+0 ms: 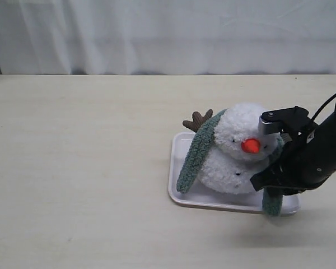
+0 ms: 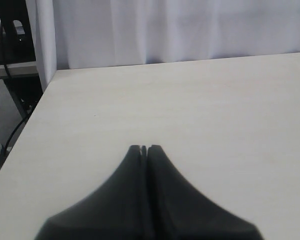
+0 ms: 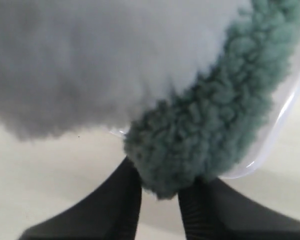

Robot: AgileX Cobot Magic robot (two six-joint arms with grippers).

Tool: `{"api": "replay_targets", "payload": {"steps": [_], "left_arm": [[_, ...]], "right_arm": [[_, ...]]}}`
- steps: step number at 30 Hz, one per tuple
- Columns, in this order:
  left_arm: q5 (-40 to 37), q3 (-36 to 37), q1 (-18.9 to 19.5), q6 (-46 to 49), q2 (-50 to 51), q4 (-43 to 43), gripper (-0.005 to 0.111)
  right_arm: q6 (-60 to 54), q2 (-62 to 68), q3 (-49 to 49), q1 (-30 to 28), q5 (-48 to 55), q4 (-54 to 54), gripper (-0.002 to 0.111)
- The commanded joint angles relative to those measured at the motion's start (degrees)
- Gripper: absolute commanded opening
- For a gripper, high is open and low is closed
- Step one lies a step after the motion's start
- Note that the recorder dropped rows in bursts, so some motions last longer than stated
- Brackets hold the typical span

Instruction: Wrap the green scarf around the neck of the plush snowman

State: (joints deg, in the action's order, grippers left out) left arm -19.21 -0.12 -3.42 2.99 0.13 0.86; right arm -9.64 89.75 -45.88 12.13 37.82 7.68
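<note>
R fingers (image 3: 135, 195) clamped on the tail end of the green scarf (image 3: 215, 120). Fuzzy tip sits pinched between the two pads and pokes out a bit past them down toward the tray. Exterior view: R fingers (image 1: 267, 184) low at the near corner of the tray (image 1: 182, 193), scarf tip hanging just under them over the tray rim. Plush snowman (image 1: 235, 151) sits on the tray, touching or nearly touching the R arm, just beyond the fingertips; can't tell if there's contact. Orange nose (image 1: 250, 146) points toward the cam, just above the fingers. Scarf (image 1: 197, 151) route: from the fingers it goes up behind the head, out of sight there, then comes over the far side of the head and drops as a long strip down the body to the tray floor, on the side away from the fingers. Neck (image 1: 235, 159) at front shows white fur only; scarf sits higher up, against the side of the head, not in the crease. Brown twig arm (image 1: 197, 120) sticks up behind the far strip. R wrist view: snowman (image 3: 90, 60) fills the frame beyond the fingers, blurred; scarf curves along its edge; tray rim (image 3: 285, 115) shows under the scarf, desk (image 3: 40, 175) below. L fingers (image 2: 144, 149) closed tip to tip, nothing between them, held over the desk (image 2: 190, 100); ahead of the tips only desk top, then white curtain (image 2: 180, 30) past the far edge. In the exterior view the desk (image 1: 78, 168) is pale wood and the curtain (image 1: 168, 33) runs across the back.
</note>
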Motion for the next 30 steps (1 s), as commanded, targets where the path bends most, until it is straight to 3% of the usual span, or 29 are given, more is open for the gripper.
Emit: {"api": "replay_targets", "payload": {"steps": [1,5,22,27,30], "left_arm": [[0.7,0.1,-0.4,-0.2,-0.1,0.0,0.0],[0.7,0.1,-0.4,-0.2,-0.1,0.0,0.0],[0.7,0.1,-0.4,-0.2,-0.1,0.0,0.0],[0.7,0.1,-0.4,-0.2,-0.1,0.0,0.0],[0.7,0.1,-0.4,-0.2,-0.1,0.0,0.0]], "right_arm": [[-0.2,-0.1,-1.5,0.0,4.4,0.4,0.046],[-2.0,-3.0,-7.1,0.0,15.3,0.4,0.053],[-1.5,-14.4,-7.3,0.0,7.9,-1.0,0.053],[1.5,-11.8,-6.6,0.0,5.4,-6.2,0.041],[-3.0,-9.3,-5.5,0.0,5.8,-7.1,0.041]]}}
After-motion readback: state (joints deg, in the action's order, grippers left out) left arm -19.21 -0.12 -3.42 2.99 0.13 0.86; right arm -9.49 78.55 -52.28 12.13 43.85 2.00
